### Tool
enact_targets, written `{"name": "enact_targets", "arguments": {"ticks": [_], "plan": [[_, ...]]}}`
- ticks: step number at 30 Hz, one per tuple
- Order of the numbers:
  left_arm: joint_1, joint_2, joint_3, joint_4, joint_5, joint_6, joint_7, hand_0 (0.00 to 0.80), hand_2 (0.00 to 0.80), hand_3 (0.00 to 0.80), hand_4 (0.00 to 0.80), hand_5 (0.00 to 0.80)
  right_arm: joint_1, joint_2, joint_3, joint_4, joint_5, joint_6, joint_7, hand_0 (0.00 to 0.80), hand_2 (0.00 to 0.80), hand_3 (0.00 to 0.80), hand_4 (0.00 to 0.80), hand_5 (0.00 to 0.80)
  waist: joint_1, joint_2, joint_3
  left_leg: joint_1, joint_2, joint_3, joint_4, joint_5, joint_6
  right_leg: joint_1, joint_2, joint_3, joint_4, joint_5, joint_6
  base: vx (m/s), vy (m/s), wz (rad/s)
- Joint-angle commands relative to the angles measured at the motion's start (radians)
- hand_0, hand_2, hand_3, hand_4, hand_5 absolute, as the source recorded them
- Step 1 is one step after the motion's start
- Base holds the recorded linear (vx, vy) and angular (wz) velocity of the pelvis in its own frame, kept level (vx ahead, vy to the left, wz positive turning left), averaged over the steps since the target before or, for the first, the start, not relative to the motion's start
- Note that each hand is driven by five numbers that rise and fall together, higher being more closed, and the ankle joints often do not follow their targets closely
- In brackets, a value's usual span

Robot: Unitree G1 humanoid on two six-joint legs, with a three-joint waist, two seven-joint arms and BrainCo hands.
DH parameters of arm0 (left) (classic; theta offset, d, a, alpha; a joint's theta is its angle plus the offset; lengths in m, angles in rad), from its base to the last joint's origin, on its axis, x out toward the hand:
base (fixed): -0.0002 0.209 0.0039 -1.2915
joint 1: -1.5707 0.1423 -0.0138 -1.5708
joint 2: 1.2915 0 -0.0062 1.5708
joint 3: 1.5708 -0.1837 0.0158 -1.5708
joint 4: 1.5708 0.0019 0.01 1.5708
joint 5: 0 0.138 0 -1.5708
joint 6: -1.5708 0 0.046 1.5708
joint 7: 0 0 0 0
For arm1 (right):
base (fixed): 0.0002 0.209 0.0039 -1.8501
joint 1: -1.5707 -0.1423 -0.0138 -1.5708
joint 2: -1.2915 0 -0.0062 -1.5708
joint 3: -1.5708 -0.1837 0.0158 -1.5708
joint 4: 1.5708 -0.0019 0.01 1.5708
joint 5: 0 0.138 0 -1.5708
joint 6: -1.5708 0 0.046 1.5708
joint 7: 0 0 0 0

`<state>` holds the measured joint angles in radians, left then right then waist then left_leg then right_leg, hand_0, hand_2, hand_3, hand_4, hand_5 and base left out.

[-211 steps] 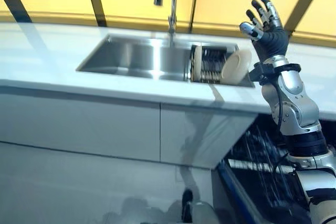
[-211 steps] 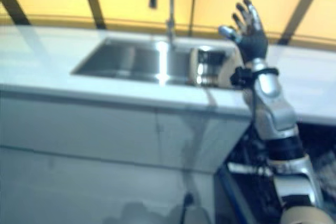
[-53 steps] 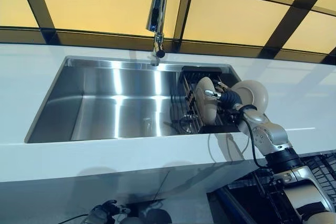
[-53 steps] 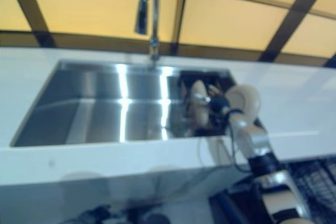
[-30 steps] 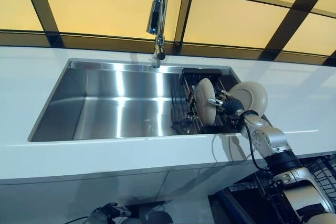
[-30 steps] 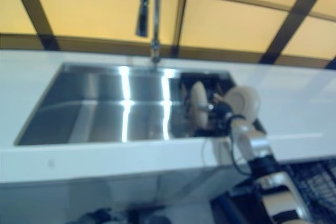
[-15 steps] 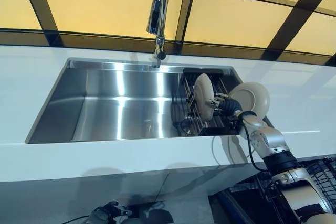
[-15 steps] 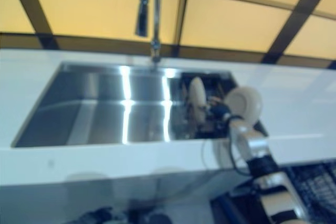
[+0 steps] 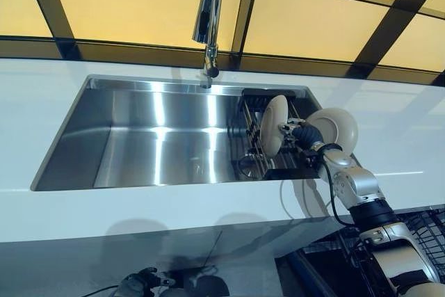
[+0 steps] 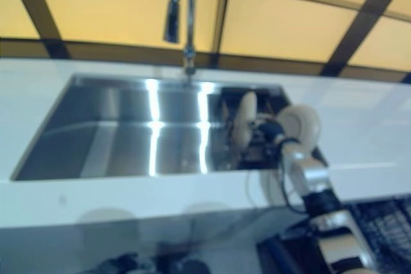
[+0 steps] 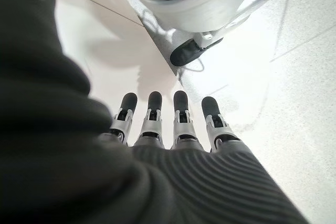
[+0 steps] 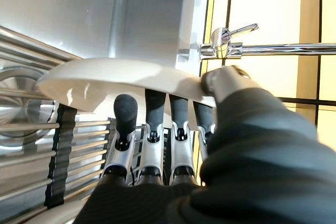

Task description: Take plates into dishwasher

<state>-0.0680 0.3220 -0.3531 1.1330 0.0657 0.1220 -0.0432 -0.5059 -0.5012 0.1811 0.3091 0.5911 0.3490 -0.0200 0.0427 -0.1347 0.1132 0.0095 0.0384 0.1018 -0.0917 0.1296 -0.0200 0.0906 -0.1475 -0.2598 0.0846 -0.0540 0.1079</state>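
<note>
Pinching cream plate [image 12: 126,77] rim, thumb over, fingers [image 12: 152,129] under

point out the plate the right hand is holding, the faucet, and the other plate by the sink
held plate [image 9: 272,125], left eye view, middle of its face
faucet [image 9: 208,15], left eye view, on its hanging spout
other plate [image 9: 338,126], left eye view, centre of its round face
right hand [image 9: 300,132], left eye view, dark cover beside the held plate
</note>
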Motion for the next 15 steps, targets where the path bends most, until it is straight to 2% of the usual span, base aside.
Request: {"name": "enact_targets", "arguments": {"ticks": [1, 15], "plan": [[-0.052, -0.020, -0.040, 0.016, 0.047, -0.007, 0.003, 0.000, 0.000, 0.000, 0.000, 0.000, -0.019, -0.010, -0.031, -0.004, -0.017, -0.025, -0.004, 0.800, 0.800, 0.800, 0.800, 0.800, 0.036, 0.027, 0.011, 0.082, -0.029, 0.003, 0.004, -0.148, 0.058, -0.083, -0.083, 0.005, 0.075, 0.164, 0.082, 0.000, 0.000, 0.00], [-0.047, -0.021, -0.043, 0.018, 0.050, -0.010, 0.000, 0.000, 0.000, 0.000, 0.000, 0.000, -0.025, -0.003, -0.049, -0.036, -0.013, -0.066, -0.045, 0.800, 0.800, 0.800, 0.800, 0.800, 0.034, 0.030, 0.012, 0.090, -0.034, -0.002, 0.004, -0.155, 0.062, -0.095, -0.091, 0.002, 0.085, 0.179, 0.086, 0.000, 0.001, 0.00]]}}
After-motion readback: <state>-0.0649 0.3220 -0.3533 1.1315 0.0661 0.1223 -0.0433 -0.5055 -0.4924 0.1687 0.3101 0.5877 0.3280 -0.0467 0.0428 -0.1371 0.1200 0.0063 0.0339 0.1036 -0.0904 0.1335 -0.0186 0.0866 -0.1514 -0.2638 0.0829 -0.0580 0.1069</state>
